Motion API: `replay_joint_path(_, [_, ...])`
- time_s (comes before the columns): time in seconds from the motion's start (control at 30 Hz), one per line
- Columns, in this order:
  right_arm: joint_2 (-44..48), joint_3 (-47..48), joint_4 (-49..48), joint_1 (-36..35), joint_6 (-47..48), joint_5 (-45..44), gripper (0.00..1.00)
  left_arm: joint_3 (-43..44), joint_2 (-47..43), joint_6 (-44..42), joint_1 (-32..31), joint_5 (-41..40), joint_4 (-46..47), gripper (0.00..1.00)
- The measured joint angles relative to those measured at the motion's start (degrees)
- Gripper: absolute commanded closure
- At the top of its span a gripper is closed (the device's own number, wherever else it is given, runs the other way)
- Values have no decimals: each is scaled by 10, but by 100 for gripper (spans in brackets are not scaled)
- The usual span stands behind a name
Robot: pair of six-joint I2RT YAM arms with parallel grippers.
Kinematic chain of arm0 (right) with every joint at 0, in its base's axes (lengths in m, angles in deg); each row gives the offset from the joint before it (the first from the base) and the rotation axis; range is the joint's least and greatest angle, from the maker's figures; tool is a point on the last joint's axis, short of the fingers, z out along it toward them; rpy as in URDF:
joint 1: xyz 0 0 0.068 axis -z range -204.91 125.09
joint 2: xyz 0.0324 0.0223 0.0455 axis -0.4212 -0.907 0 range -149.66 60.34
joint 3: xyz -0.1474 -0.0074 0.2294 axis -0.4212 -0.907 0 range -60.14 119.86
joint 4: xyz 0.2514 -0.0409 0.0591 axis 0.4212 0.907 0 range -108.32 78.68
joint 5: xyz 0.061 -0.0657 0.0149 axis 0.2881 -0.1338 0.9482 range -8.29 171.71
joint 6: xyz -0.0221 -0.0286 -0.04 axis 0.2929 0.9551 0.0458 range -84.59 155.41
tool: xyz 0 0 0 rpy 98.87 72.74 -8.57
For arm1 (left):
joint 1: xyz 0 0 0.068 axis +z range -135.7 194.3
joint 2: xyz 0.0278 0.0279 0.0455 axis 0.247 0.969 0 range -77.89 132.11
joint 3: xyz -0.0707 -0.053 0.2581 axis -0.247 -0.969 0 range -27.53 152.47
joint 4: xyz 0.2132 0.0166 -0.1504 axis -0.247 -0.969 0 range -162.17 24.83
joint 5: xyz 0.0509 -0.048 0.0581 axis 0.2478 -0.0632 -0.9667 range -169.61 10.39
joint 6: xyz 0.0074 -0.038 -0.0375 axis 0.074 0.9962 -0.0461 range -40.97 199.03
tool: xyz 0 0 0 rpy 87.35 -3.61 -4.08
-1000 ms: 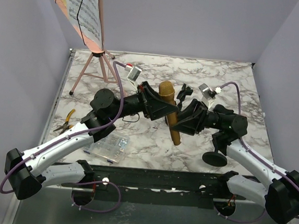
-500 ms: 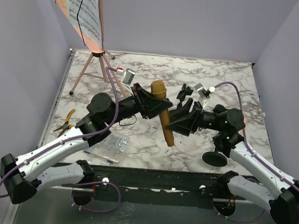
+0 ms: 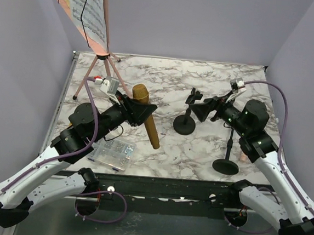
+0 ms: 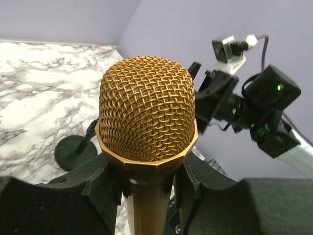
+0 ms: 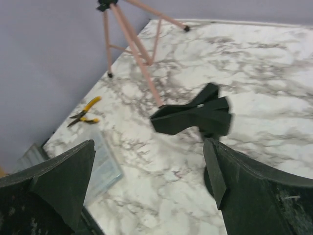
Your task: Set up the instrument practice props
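Observation:
My left gripper [image 3: 141,109] is shut on the gold microphone [image 3: 146,119] just below its mesh head and holds it tilted above the table's left middle. The left wrist view shows the fingers [image 4: 105,181] pressed on both sides of the gold microphone [image 4: 146,112]. My right gripper [image 3: 203,109] hangs open and empty, close to the clip of a black round-based mic holder [image 3: 184,124]. In the right wrist view that clip [image 5: 195,115] lies ahead of the right gripper [image 5: 149,152]. A second mic holder [image 3: 225,166] stands near the right arm. The pink music rack [image 3: 99,57] with sheet-music pages [image 3: 89,7] stands at the back left.
Yellow-handled pliers [image 3: 68,127] lie by the left edge, and a clear compartment box [image 3: 112,153] sits near the front left. Both also show in the right wrist view, the pliers [image 5: 83,112] and the box [image 5: 100,169]. Walls close the table on three sides.
The right gripper let go of the gold microphone, opened wide and drew back to the right. The left gripper carried the microphone away to the left.

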Motion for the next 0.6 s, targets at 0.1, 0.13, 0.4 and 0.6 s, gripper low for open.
replay_joint_path(0.1, [-35, 16, 0, 99, 24, 39, 0, 0, -3, -8, 0, -3, -19, 100])
replay_joint_path(0.13, [-47, 15, -12, 148, 25, 68, 0, 0, -3, -9, 0, -3, -25, 100])
replay_joint_path(0.4, [-157, -35, -245, 332, -16, 378, 10, -4, -11, -3, 0, 15, -41, 100])
replay_joint_path(0.6, [-256, -21, -377, 331, -47, 544, 18, -6, -31, 3, 0, 33, -42, 100])
